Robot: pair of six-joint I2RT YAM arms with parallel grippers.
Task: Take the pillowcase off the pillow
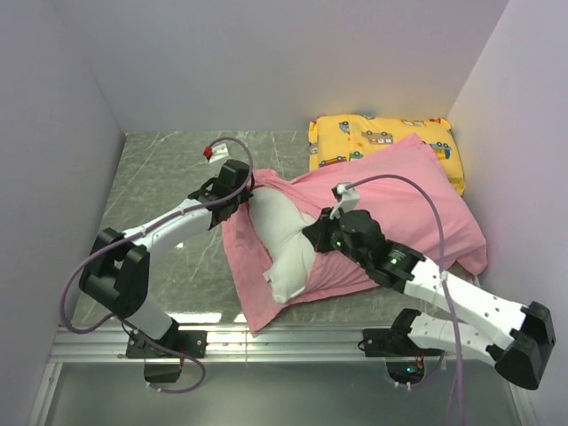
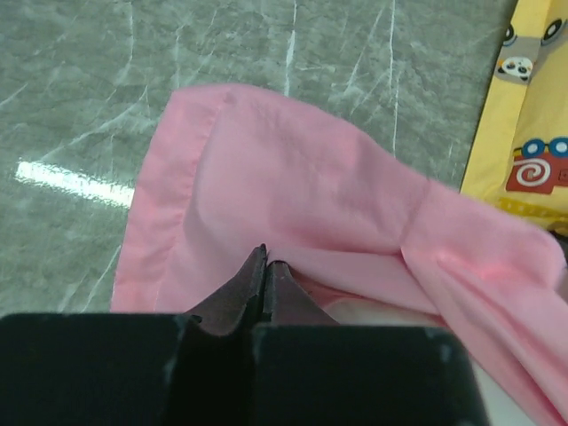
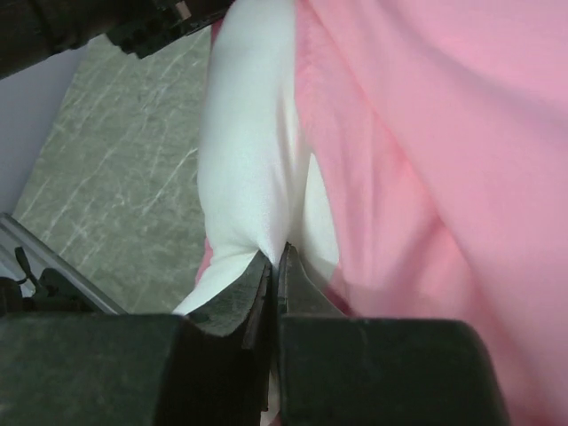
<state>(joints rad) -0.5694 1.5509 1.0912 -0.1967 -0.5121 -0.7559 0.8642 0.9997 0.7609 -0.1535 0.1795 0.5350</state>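
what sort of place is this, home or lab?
Probably a lab test cell: plain white walls box in a marble-look tabletop, and robot arms are bolted to a metal rail at its near edge.

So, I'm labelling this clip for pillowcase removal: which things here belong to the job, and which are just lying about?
Job:
- pink pillowcase
- white pillow
- left gripper, shut on the pillowcase
- right gripper, shut on the pillow

Lying about:
- yellow vehicle-print pillow, far right
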